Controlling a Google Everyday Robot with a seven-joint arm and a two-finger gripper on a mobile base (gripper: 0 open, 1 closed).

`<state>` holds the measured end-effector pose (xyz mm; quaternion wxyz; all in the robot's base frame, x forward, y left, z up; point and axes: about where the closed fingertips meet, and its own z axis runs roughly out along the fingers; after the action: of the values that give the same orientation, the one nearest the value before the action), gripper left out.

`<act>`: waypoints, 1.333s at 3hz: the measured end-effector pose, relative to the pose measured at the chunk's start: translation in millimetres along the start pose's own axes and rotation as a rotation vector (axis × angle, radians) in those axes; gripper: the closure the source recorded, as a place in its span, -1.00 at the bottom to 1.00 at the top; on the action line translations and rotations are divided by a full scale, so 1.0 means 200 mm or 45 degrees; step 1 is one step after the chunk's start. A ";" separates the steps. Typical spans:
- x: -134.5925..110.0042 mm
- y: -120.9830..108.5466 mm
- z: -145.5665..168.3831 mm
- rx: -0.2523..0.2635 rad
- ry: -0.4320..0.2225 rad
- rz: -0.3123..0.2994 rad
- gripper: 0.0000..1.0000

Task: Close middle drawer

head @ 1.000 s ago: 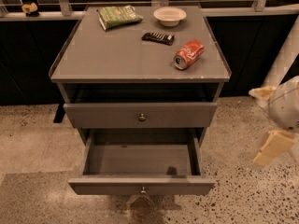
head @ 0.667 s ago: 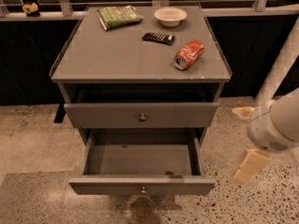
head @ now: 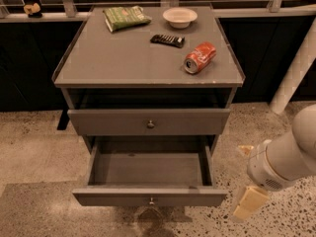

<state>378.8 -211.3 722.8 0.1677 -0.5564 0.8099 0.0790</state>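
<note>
With the middle drawer (head: pixel 148 197) pulled well out low in the table (head: pixel 123 58) and the gripper (head: pixel 245 179) hanging just off its right front corner, fingers spread and empty, a push landing on that corner (not near the centre knob (head: pixel 151 200)) could skew and jam it.

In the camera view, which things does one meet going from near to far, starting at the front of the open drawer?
Middle drawer, pulled open → the drawer above it → red can → black bar → white bowl. The gripper is low on the right, beside the middle drawer's front.
</note>
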 end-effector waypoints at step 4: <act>0.40 0.22 0.39 -0.116 -0.029 0.084 -1.00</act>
<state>327.5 -240.1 618.5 0.1487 -0.5355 0.8215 0.1274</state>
